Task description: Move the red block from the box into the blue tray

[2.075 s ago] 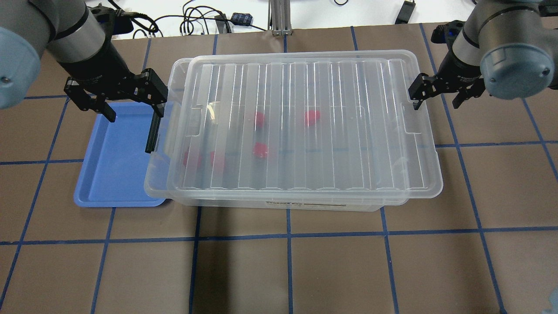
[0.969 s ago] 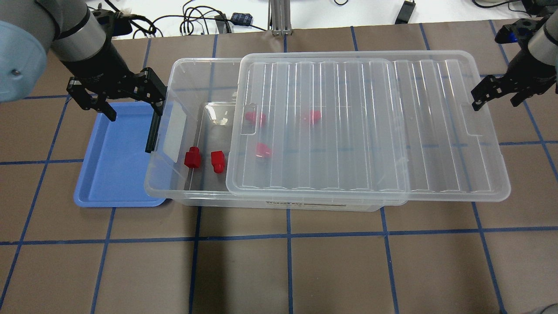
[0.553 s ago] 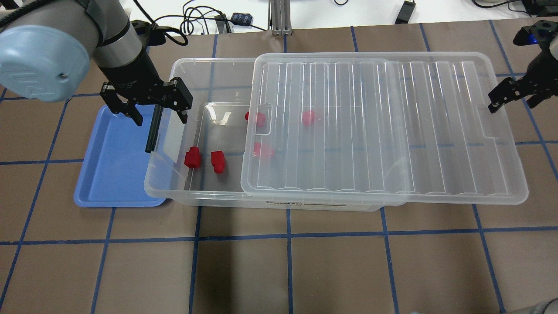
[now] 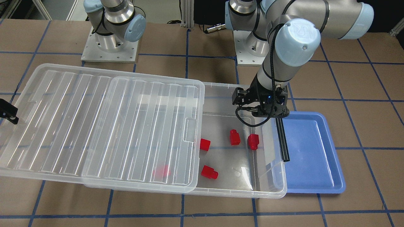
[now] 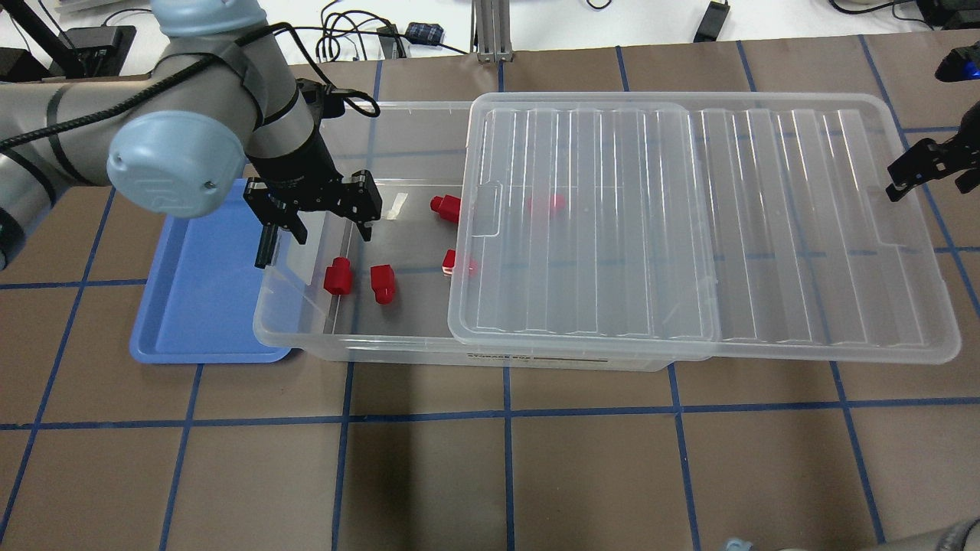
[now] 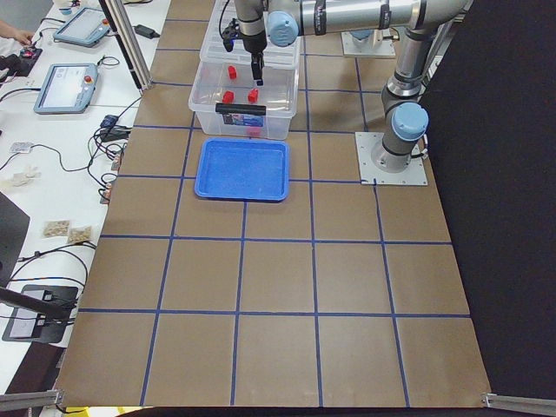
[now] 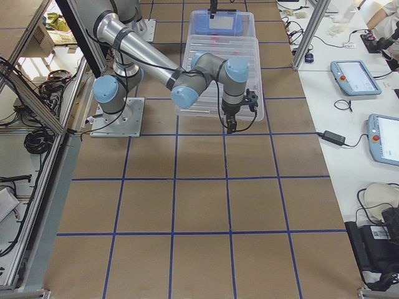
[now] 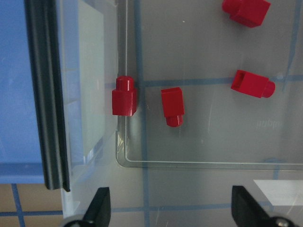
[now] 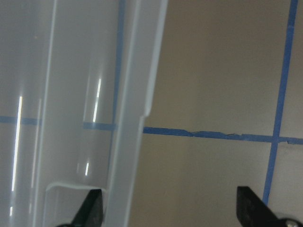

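Four red blocks (image 5: pixel 382 283) are lying uncovered in the box (image 5: pixel 383 353), toward the counter's left edge beside the tray (image 5: pixel 199 306). Left gripper (image 5: pixel 329 229) is hovering over them, jaws open; right gripper (image 9: pixel 170 210), likewise open, is standing at the lid (image 5: pixel 766 229). Blocks are appearing light, rigid and slick, so pinching the cube's flat sides seems safest.

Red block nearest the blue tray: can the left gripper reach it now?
Probably yes. The lid leaves that end of the box uncovered, and the open left gripper hangs over it near the red block. It sits against the box wall, so one finger may fit tightly.
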Tool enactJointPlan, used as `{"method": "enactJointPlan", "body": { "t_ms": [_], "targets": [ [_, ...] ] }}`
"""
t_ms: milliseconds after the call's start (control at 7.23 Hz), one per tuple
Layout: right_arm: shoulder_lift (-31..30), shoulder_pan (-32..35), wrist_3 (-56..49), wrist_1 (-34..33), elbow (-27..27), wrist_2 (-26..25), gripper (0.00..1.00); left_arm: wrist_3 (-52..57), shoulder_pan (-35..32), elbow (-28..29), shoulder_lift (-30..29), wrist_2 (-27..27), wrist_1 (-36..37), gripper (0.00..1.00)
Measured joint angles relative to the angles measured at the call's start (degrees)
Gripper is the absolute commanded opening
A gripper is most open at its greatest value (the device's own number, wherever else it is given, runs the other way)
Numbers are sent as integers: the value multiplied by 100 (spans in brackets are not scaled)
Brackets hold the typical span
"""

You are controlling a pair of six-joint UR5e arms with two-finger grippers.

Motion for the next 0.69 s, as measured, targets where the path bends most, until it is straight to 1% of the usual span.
{"method": "enactJointPlan", "body": {
  "t_ms": [138, 277, 553, 692],
  "targets": [
    [0, -13, -1, 4, -2, 2, 100, -144, -18, -171, -42, -29, 163, 70],
    [-6, -17, 0, 5, -9, 3, 100, -210, -24, -289, -83, -37, 250, 68],
    [-49, 2, 65, 48, -113, 55, 100, -254, -28, -576, -228, -23, 588, 68],
    [-69, 35, 108, 142, -266, 70, 100, -269, -28, -760, -317, -23, 882, 69]
  ]
}}
